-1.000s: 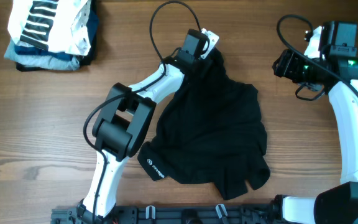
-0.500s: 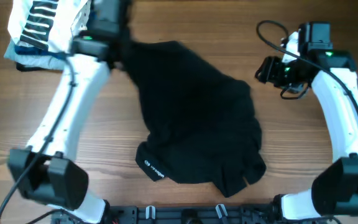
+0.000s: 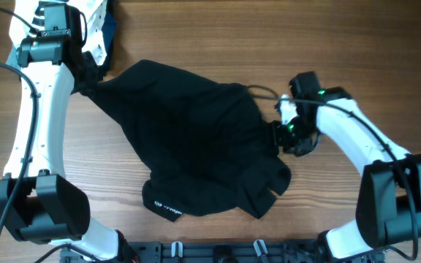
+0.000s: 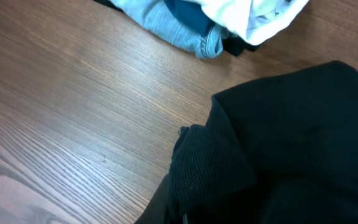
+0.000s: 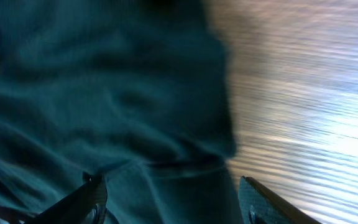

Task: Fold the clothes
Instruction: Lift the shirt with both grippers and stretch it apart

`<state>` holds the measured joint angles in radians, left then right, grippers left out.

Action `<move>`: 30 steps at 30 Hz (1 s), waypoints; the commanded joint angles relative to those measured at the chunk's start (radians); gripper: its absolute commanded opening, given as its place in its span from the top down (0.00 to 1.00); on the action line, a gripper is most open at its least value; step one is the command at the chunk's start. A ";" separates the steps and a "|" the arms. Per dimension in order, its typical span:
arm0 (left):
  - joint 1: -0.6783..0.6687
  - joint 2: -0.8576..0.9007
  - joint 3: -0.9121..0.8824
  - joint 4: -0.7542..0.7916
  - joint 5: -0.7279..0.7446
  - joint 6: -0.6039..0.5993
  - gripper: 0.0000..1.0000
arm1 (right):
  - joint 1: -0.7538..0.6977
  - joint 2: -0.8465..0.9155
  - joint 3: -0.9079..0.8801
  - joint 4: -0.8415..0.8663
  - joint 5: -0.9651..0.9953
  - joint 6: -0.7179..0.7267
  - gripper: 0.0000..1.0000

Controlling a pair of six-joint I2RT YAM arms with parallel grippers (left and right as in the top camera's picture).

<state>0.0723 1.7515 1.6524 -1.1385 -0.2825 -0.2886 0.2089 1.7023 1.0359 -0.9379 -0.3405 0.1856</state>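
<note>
Two arms at one black T-shirt [image 3: 188,139] spread on the table [image 3: 357,58].
Left gripper [image 3: 86,73] pinches its far-left corner; right gripper [image 5: 176,200] hangs wide apart over its right edge.

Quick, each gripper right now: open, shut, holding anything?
Left gripper: closed on a corner of the black T-shirt, fabric drawn toward it.
Right gripper: open, jaws spread over the T-shirt's edge, holding nothing.

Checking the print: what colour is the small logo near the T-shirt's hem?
White logo on black soft-fabric T-shirt; clearest overhead.
</note>
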 commanded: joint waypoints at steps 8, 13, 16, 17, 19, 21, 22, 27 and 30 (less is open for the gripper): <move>0.005 0.003 -0.001 -0.007 0.152 -0.014 0.96 | 0.040 0.009 -0.243 0.338 0.038 0.163 0.74; 0.005 -0.007 -0.001 0.005 0.210 -0.011 0.96 | -0.050 0.007 -0.099 0.362 0.039 0.117 0.96; 0.003 -0.035 -0.001 0.023 0.301 -0.003 0.96 | -0.183 0.008 0.198 0.202 0.033 0.013 0.96; 0.003 -0.050 -0.001 0.021 0.313 -0.004 0.96 | -0.236 0.008 0.311 0.163 0.034 -0.008 0.96; 0.003 -0.071 -0.001 0.019 0.319 -0.005 0.96 | -0.307 0.009 0.437 0.143 0.033 -0.031 0.96; 0.002 -0.085 -0.001 0.017 0.376 -0.005 0.96 | -0.369 0.009 0.506 0.148 0.033 -0.055 0.96; -0.001 -0.087 -0.001 0.014 0.431 -0.012 0.96 | -0.391 0.009 0.511 0.164 0.033 -0.060 0.96; -0.101 -0.083 -0.037 0.034 0.487 -0.014 0.96 | -0.417 0.116 0.510 0.199 0.048 -0.084 0.96; -0.196 -0.082 -0.113 0.114 0.420 -0.061 0.96 | -0.417 0.209 0.511 0.213 0.039 -0.081 0.96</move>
<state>-0.0540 1.6871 1.5990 -1.0676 0.1726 -0.3027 -0.2047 1.8271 1.5337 -0.7330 -0.3115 0.1249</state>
